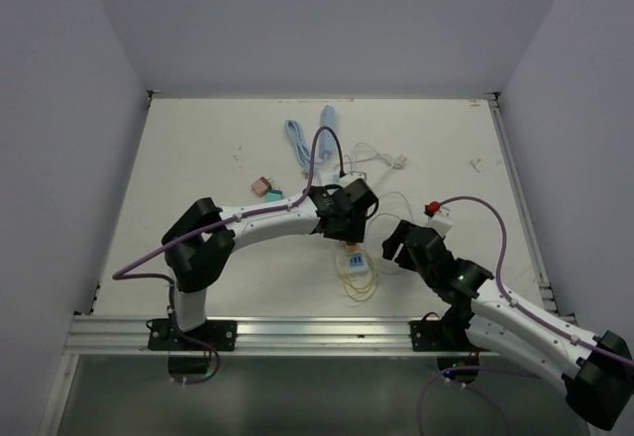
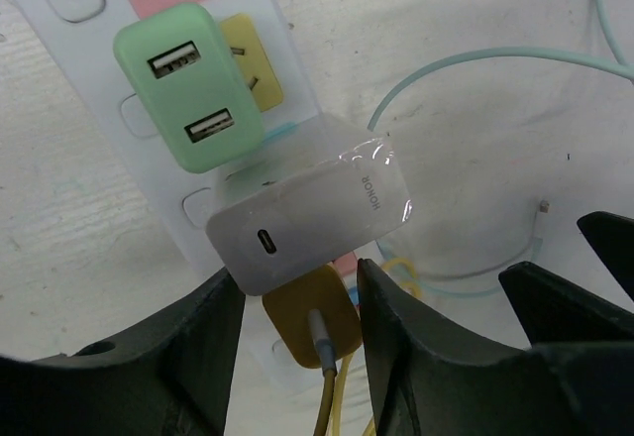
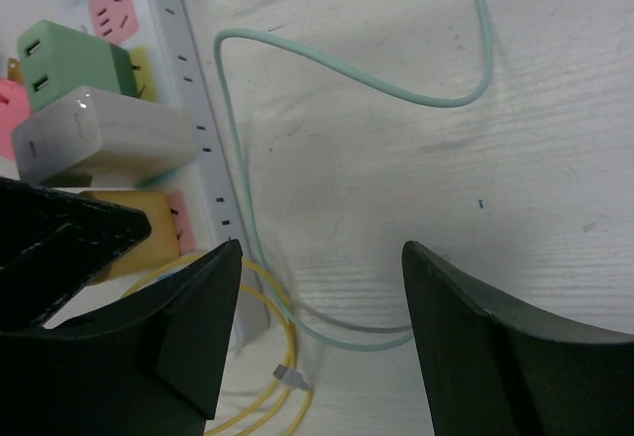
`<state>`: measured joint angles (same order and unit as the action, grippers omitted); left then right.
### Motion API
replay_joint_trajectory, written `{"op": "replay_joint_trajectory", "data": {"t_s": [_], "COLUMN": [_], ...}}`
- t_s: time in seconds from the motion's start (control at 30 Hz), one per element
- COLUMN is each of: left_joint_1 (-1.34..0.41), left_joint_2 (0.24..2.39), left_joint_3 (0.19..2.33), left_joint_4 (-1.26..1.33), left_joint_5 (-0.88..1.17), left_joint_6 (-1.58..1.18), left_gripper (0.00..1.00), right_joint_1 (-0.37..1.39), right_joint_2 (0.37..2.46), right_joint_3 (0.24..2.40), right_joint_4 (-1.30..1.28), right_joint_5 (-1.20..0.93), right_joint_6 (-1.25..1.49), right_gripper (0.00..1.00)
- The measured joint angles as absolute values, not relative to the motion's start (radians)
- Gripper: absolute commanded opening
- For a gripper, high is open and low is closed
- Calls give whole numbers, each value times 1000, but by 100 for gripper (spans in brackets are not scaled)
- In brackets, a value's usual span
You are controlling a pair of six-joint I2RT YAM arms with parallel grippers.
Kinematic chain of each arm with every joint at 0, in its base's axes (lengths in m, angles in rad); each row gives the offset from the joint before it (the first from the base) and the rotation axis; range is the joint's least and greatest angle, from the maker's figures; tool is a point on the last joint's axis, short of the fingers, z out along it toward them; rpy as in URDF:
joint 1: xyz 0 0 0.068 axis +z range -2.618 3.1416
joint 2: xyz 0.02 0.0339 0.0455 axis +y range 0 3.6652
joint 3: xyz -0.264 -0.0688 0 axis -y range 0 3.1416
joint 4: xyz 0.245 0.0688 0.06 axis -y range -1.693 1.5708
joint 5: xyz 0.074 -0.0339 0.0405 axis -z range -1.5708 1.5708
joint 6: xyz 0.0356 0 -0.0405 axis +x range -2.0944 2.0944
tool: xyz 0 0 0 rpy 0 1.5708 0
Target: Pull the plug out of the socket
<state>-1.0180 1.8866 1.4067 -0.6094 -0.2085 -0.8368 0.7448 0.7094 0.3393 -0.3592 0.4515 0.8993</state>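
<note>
The socket is a long white power strip with pastel outlets, also seen in the right wrist view. A mustard-yellow plug with a yellow cord sits in its near end, below a white charger and a green USB adapter. My left gripper straddles the yellow plug: the right finger touches its edge, and a narrow gap shows beside the left finger. From above, the left gripper covers most of the strip. My right gripper is open over bare table beside the strip, with the yellow plug to its left.
A pale teal cable loops across the table right of the strip, and yellow cord coils lie at its near end. Farther back lie a light-blue coiled cable, a white cable, a small pink block and a red-topped white part.
</note>
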Motion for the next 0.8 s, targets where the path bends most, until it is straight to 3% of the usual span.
{"op": "replay_joint_trajectory", "data": {"t_s": [0.23,0.33,0.47,0.8], "left_joint_1": [-1015,-997,-961,-791], "left_joint_2": [1815,1737,1612,1409], "left_joint_3": [1293,1179,996,643], "left_joint_4": [-532,-449,-299,95], "left_joint_5": [-203,-179,-127,112], "left_joint_6": [-880,-887,-899,-939], "left_gripper": [15,8,0,0], "right_joint_1": [745,745,745,745], "right_joint_2": [745,782,853,1012], "right_joint_3": [324,323,323,325], "right_joint_4": [-222,-147,-49,91], "right_joint_5": [338,271,179,28], "right_joint_6": [870,854,840,844], "right_gripper": [69,69,69,68]}}
